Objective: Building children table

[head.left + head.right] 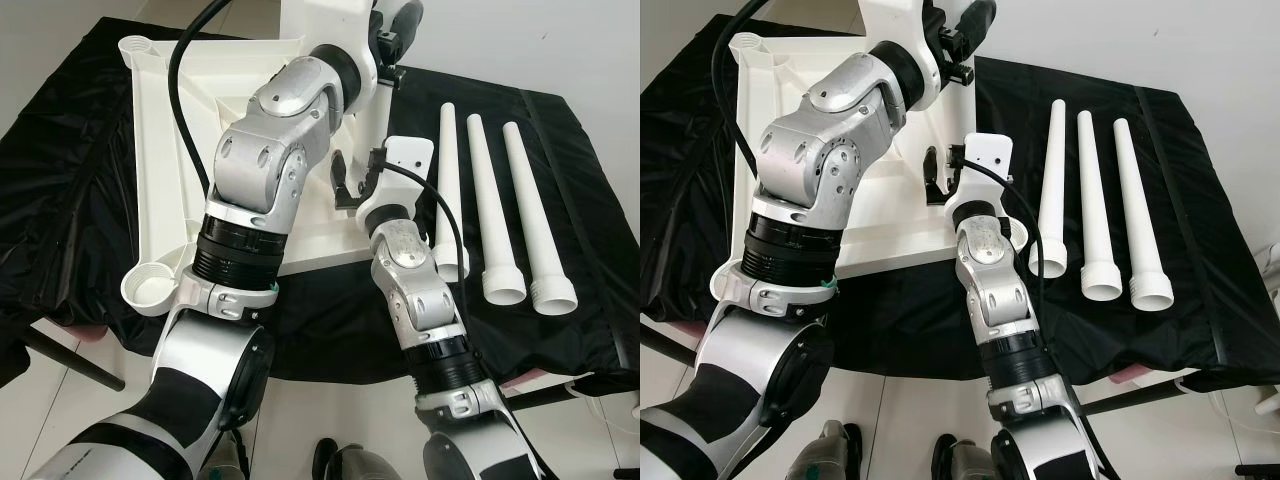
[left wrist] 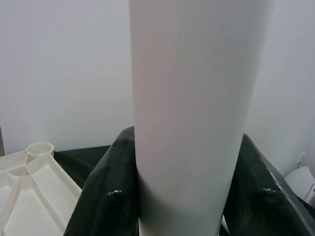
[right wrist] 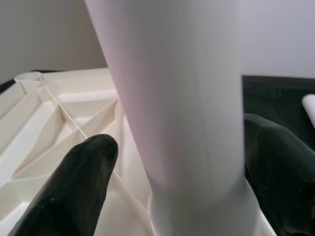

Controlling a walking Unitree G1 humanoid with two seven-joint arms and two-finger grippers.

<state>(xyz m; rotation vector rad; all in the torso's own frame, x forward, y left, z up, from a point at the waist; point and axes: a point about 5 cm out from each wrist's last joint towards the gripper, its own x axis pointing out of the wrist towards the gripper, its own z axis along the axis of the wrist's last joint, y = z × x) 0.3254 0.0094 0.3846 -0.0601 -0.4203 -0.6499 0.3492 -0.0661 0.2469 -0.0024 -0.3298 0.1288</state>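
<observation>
White table leg (image 2: 197,118) upright on upturned tabletop (image 1: 160,150), pinched by left gripper (image 2: 189,187); right gripper (image 3: 179,172) straddles leg base, fingers spread. Three spare legs (image 1: 485,215) on black cloth (image 1: 60,180).

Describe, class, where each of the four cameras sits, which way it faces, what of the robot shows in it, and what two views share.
Left eye view: on the head, looking down at the upturned tabletop; both silver arms show.
Right eye view: beside it, same scene with three loose legs.
Left wrist view: along the left claw, whose fingers clasp an upright leg.
Right wrist view: along the right claw, its fingers around that leg's base.
Shared: both wrist views show that leg.
</observation>
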